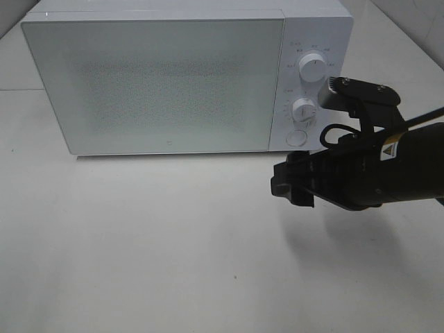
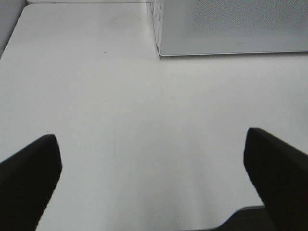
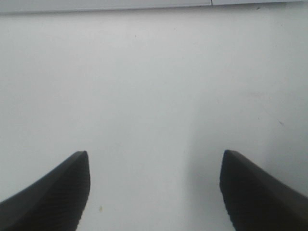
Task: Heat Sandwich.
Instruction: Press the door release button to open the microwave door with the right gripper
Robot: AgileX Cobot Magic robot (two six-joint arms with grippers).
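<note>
Showing, from high up only, a closed white microwave (image 1: pixel 152 83) and the right gripper (image 1: pixel 286 184) hovering near its dials (image 1: pixel 312 69). Showing, at both wrists, fingers (image 3: pixel 57 192) spreading wide over the white table (image 2: pixel 144 96), left gripper (image 2: pixel 150 134) included, gripping nothing. Failing to show the sandwich anywhere, so unable to place it relative to the fingers.
</note>
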